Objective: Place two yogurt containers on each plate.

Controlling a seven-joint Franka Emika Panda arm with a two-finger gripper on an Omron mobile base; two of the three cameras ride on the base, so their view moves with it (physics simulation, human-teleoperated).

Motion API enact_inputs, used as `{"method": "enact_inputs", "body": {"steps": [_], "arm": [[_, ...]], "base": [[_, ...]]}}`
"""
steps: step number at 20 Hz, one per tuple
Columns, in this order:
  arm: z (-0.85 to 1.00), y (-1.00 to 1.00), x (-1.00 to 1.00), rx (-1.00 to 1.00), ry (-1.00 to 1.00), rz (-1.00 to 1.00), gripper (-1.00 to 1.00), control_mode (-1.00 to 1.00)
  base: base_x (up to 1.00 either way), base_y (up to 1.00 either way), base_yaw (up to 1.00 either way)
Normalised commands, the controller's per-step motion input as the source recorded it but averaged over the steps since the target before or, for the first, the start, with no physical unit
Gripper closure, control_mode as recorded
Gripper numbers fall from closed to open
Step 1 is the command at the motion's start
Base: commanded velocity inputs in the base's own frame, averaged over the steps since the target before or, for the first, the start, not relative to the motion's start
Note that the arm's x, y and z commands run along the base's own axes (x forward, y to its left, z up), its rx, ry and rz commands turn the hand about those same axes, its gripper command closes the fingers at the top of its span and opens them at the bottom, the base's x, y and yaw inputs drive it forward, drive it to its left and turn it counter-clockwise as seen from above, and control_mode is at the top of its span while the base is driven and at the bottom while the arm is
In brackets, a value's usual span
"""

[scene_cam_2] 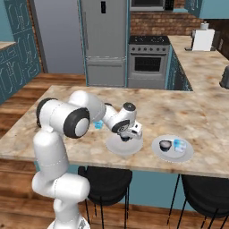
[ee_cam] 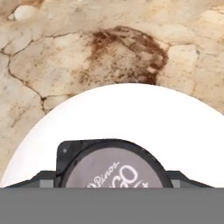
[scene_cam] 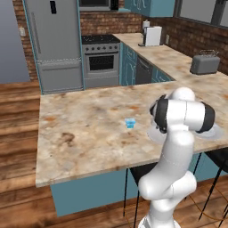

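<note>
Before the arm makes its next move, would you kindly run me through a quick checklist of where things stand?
1. Dark yogurt cup over the near plate: ok.
2. Hand above that plate: ok.
3. Cup released: not yet; resting on the plate: cannot tell.
4. Far plate holds two cups, dark one and blue one: ok.
5. Last blue cup on a plate: not ok, it stands on the counter.

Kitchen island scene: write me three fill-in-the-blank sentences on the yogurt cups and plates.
1. The far plate carries ___ yogurt cups.
2. The light blue cup left off the plates stands on the ___.
3. The cup between the gripper fingers has a ___ rim.
Missing words: two; counter; dark
</note>
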Motion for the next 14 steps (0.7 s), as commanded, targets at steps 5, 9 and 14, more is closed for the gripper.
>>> {"method": "enact_inputs", "body": {"steps": [5,9,14], "arm": [[0.52,0.0,0.03,0.0,0.0,0.0,-1.0,-1.0],[0.72,0.01,0.02,0.0,-0.04,0.01,-1.0,-1.0],[0.45,0.78,0.19,0.0,-0.03,0.1,-1.0,-1.0]], "base": [[0.0,0.0,0.0],[0.0,0.0,0.0],[0.0,0.0,0.0]]}}
